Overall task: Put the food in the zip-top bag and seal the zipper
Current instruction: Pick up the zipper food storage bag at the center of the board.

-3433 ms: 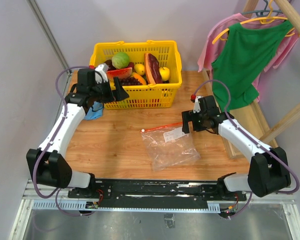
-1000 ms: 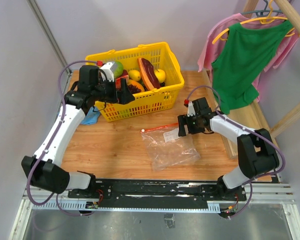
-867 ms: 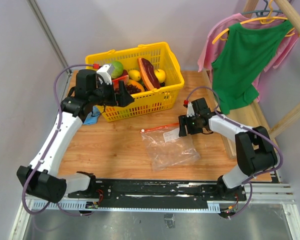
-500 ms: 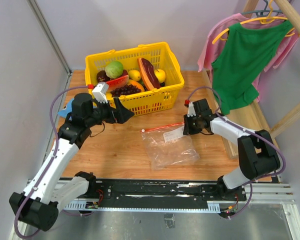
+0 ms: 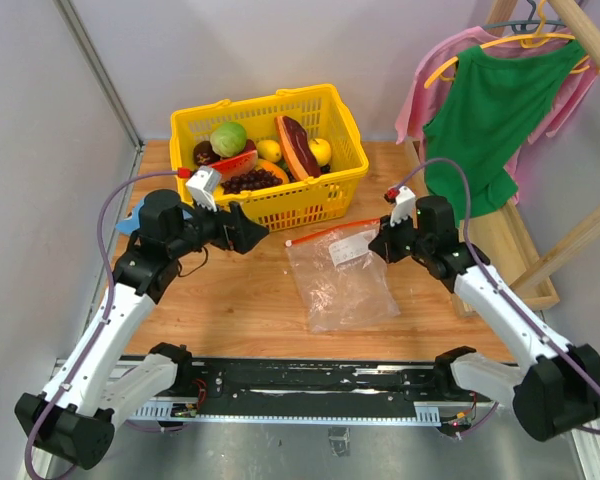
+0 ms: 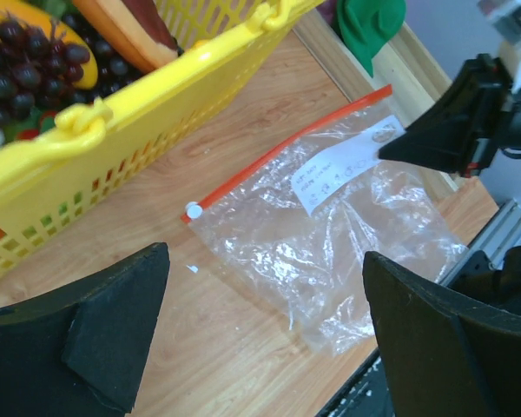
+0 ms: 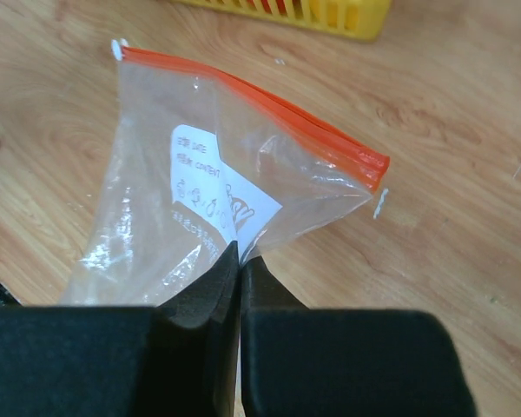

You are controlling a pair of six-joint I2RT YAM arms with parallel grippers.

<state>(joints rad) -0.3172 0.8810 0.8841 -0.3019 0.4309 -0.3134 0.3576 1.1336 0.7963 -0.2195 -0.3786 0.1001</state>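
Now the right gripper (image 7: 240, 252) pinches the zip-top bag (image 7: 148, 217) below its zipper (image 7: 269, 117) (left gripper (image 6: 265, 261) spread wide near the basket (image 6: 156, 95)).

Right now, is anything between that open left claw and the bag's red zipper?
Nothing visible. Only bare table shows between the left gripper and the zipper; the yellow basket sits beside that path. The right gripper pinches the zip-top bag near the zipper's far end.

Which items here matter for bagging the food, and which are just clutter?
Job: zip-top bag, zipper, watermelon slice, yellow fruit, grapes, cabbage, right gripper pinching the bag.
Clutter: blue cloth, green shirt, pink garment.
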